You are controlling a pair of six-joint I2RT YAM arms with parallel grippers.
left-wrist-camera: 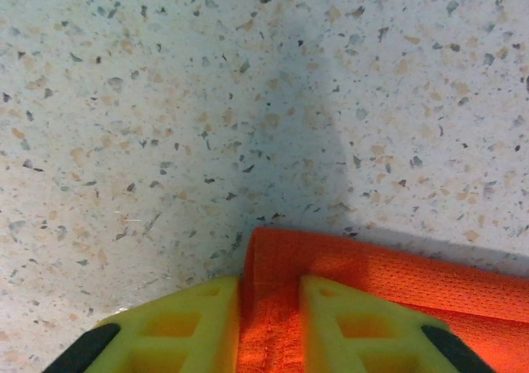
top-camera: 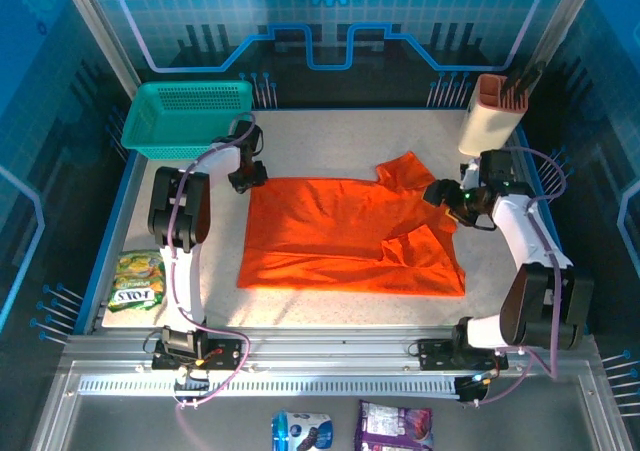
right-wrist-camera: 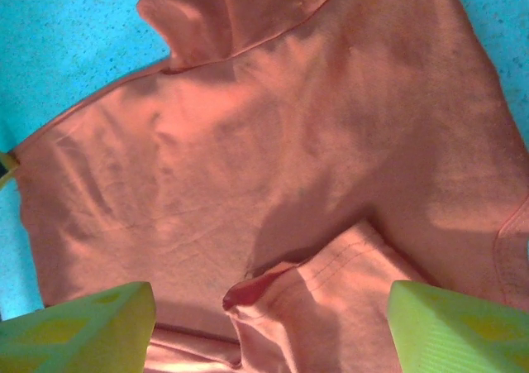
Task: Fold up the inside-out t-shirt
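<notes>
The inside-out t-shirt [top-camera: 350, 236] lies spread flat on the speckled table [top-camera: 330, 141], bright orange-red, with one sleeve folded over near its right side. My left gripper [top-camera: 245, 176] is at the shirt's far left corner. In the left wrist view its yellow fingers [left-wrist-camera: 182, 323] press in on a strip of that corner of the t-shirt [left-wrist-camera: 388, 286], my left gripper [left-wrist-camera: 270, 290] still closing on it. My right gripper [top-camera: 445, 193] hovers over the shirt's right side. In the right wrist view my right gripper [right-wrist-camera: 271, 298] stands wide open above the folded sleeve of the t-shirt [right-wrist-camera: 273, 141].
A teal mesh basket [top-camera: 190, 116] stands at the back left. A beige holder with an orange top [top-camera: 490, 111] is at the back right. A snack packet [top-camera: 137, 281] lies at the left edge, and two packets [top-camera: 300, 431] sit below the rail.
</notes>
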